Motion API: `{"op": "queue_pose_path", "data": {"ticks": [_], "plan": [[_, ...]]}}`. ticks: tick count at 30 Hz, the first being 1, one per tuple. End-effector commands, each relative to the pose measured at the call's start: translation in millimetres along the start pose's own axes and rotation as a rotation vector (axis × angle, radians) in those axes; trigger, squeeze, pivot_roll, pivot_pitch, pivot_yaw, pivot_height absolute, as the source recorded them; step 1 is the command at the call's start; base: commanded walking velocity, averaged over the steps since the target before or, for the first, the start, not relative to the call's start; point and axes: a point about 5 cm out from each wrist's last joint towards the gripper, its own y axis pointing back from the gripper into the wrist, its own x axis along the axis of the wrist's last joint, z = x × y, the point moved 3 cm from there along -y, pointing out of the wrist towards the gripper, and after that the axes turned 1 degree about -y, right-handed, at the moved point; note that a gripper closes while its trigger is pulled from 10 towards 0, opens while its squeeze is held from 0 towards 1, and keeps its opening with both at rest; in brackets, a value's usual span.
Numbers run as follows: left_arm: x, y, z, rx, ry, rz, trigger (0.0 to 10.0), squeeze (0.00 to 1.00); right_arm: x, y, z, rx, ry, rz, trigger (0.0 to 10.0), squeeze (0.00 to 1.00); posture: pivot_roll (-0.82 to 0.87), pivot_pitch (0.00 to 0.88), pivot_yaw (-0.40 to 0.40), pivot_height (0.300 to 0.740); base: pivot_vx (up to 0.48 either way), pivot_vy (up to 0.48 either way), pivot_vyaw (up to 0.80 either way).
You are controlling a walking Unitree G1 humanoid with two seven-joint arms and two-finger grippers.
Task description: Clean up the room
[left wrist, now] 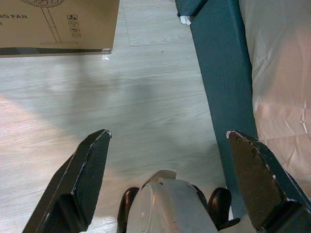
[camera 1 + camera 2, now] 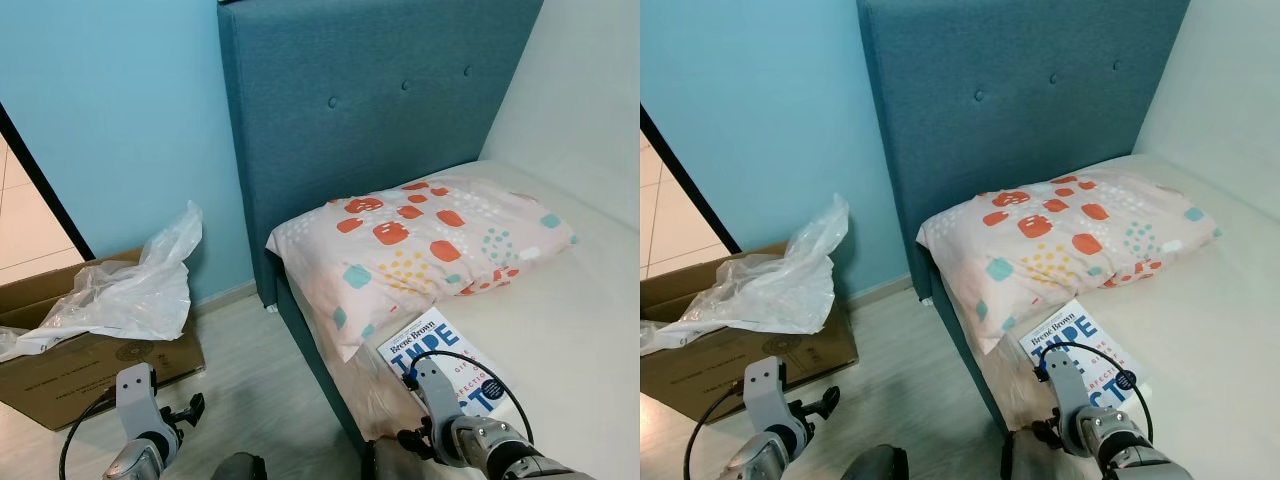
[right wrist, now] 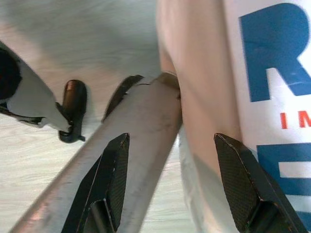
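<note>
A white book point(image 2: 436, 357) with big blue letters lies on the bed point(image 2: 570, 330) near its left edge, just below a spotted pillow point(image 2: 420, 245). My right arm point(image 2: 452, 418) hangs low beside the bed, right by the book. In the right wrist view, the right gripper point(image 3: 171, 137) is open, with the book's cover point(image 3: 272, 73) and the pale bedsheet past one finger. My left arm point(image 2: 140, 420) hangs over the floor. The left gripper point(image 1: 168, 133) is open with nothing between its fingers point(image 1: 87, 170), above light wooden floor point(image 1: 146, 97).
A brown cardboard fan box point(image 2: 90, 360) draped with clear crumpled plastic point(image 2: 130, 290) stands on the floor at the left, against the blue wall. A tall teal headboard point(image 2: 360, 120) and the teal bed frame point(image 1: 223, 87) bound the narrow floor strip between box and bed.
</note>
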Motion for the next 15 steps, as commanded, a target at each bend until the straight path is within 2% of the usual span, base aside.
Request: {"op": "queue_pose_path", "data": {"ticks": [1, 6, 8, 11, 12, 15], "plan": [[-5.6, 3.0, -4.7, 0.007, -0.02, -0.019, 10.0, 0.0, -0.5, 5.2, 17.5, -0.091, 0.021, -0.008, 10.0, 0.0, 0.07, 0.12, -0.012, 0.626, 0.0, 0.0, 0.0], [-5.1, 2.4, -3.6, 0.005, -0.019, -0.018, 10.0, 0.0, 11.6, 7.5, 20.4, -0.093, -0.023, 0.052, 10.0, 0.0, 0.07, 0.115, -0.013, 0.626, 0.0, 0.0, 0.0], [-4.4, 1.7, -2.1, 0.003, -0.017, -0.016, 10.0, 0.0, 21.5, 6.5, 11.5, -0.024, -0.083, 0.105, 10.0, 0.0, 0.07, 0.11, -0.014, 0.626, 0.0, 0.0, 0.0], [-4.2, 1.4, -1.4, 0.001, -0.016, -0.015, 10.0, 0.0, 27.2, 5.6, 4.3, 0.025, -0.112, 0.138, 10.0, 0.0, 0.07, 0.107, -0.016, 0.626, 0.0, 0.0, 0.0], [-4.5, 1.2, -1.0, 0.001, -0.014, -0.017, 10.0, 0.0, 38.5, 5.0, -7.5, 0.108, -0.166, 0.206, 10.0, 0.0, 0.07, 0.102, -0.017, 0.626, 0.0, 0.0, 0.0], [-4.7, 1.1, -0.7, 0.001, -0.013, -0.019, 10.0, 0.0, 46.3, 5.4, -14.9, 0.162, -0.201, 0.254, 10.0, 0.0, 0.06, 0.101, -0.017, 0.626, 0.0, 0.0, 0.0]]}}
